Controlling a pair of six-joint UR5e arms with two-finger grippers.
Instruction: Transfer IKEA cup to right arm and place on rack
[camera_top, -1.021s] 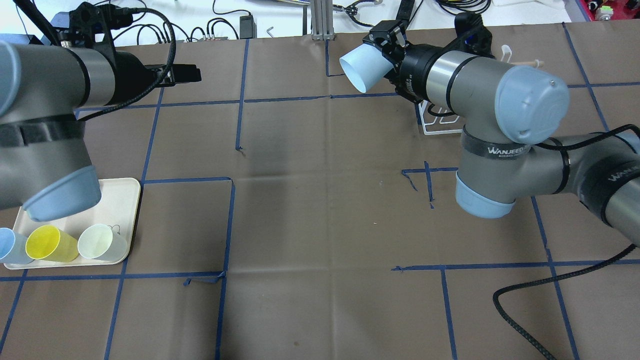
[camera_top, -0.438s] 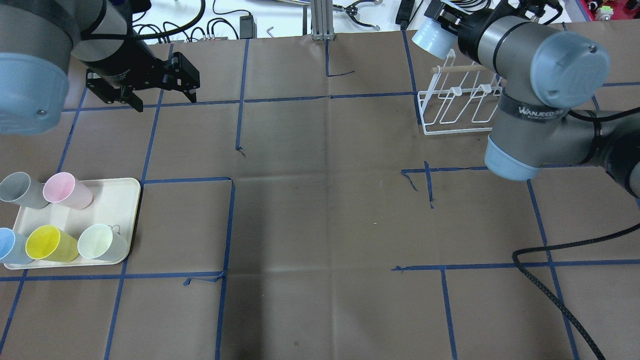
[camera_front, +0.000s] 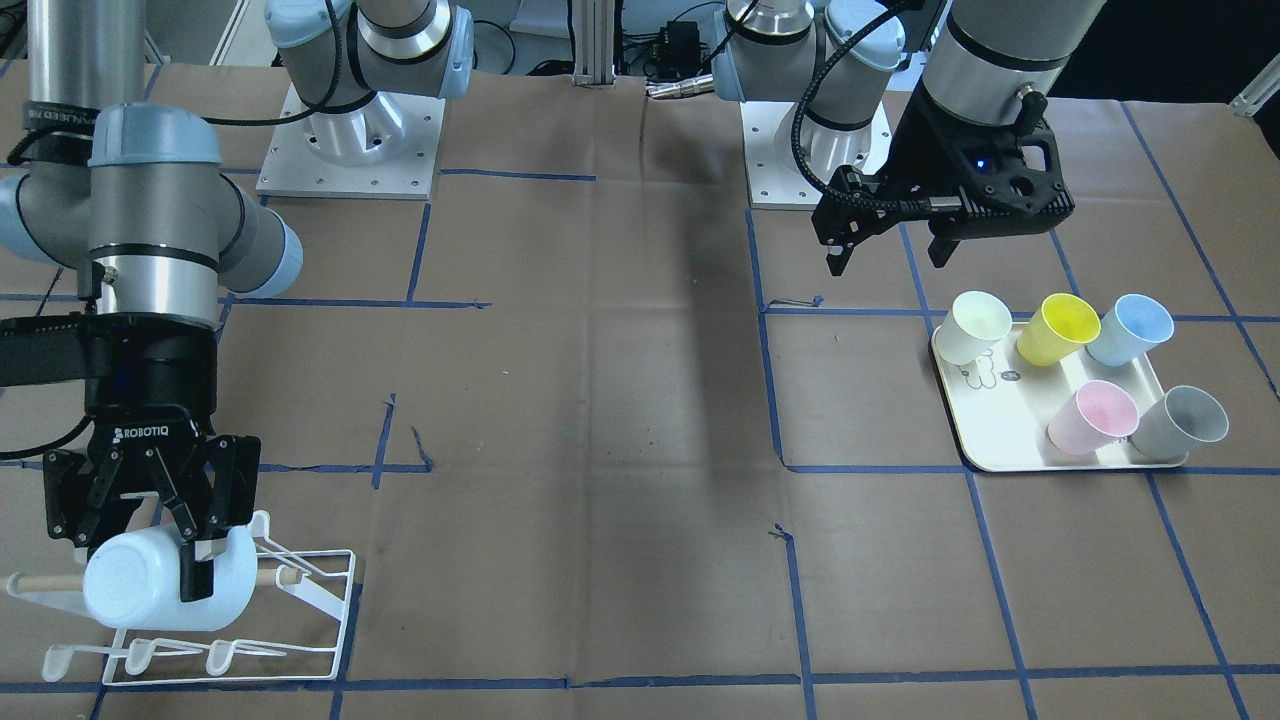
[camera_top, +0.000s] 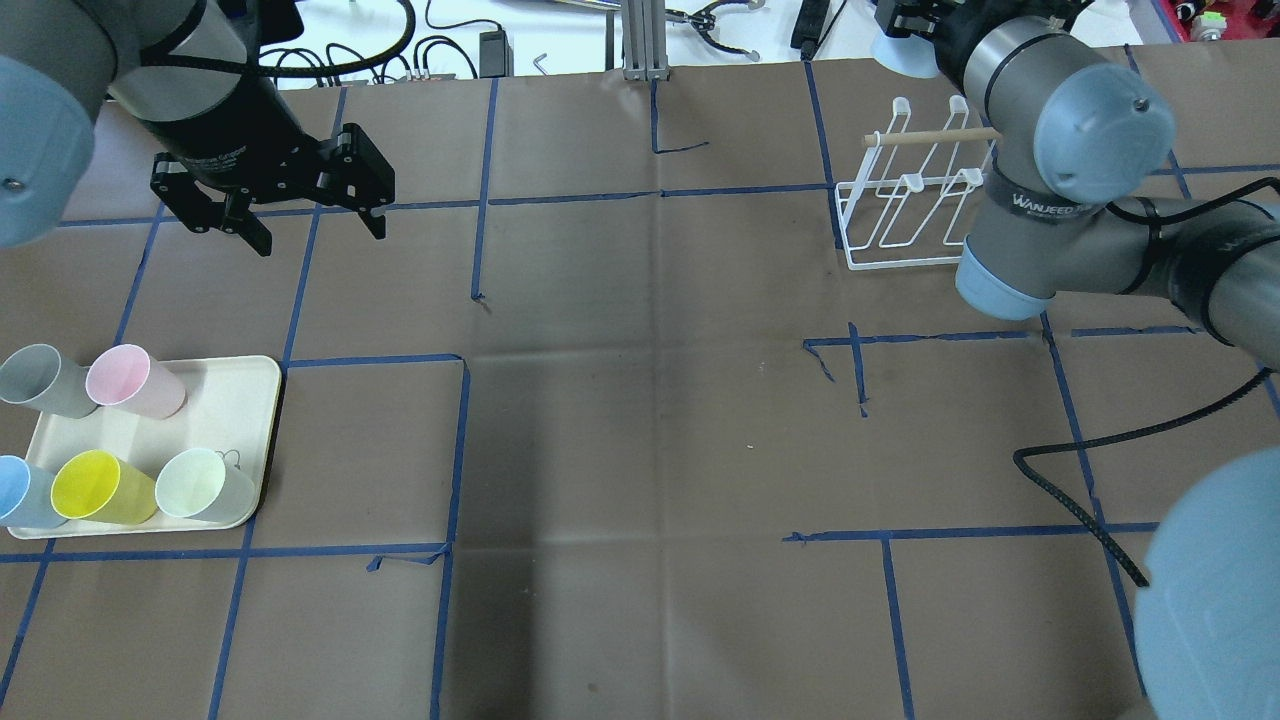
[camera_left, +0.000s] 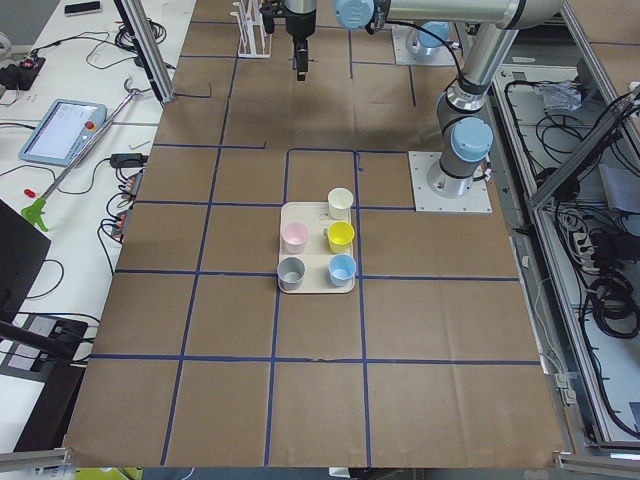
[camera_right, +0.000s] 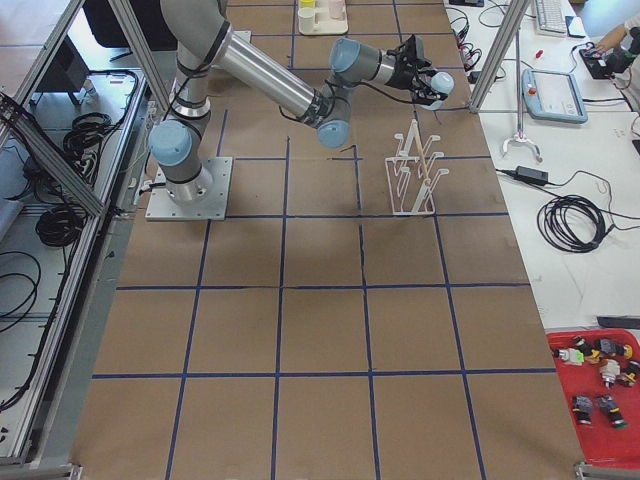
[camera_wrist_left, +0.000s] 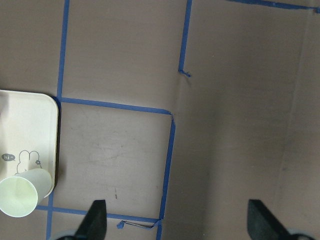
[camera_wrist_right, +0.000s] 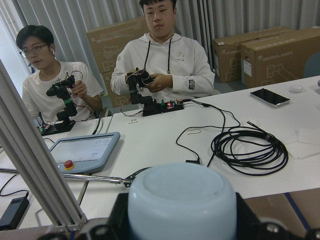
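We're at the placing step: right gripper (camera_front: 135, 560) clamps the pale blue cup (camera_front: 140, 600) just over the rack (camera_front: 40, 582), left gripper (camera_front: 886, 262) wide and empty; next we seat it on a prong.

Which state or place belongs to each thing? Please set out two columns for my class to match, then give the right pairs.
Things
1. left end effector
2. right end effector
3. yellow cup
4. rack

States or places
A. standing on the cream tray
B. open and empty
C. no cup on its prongs yet
D. shut on a pale blue cup

Pairs: 1-B, 2-D, 3-A, 4-C
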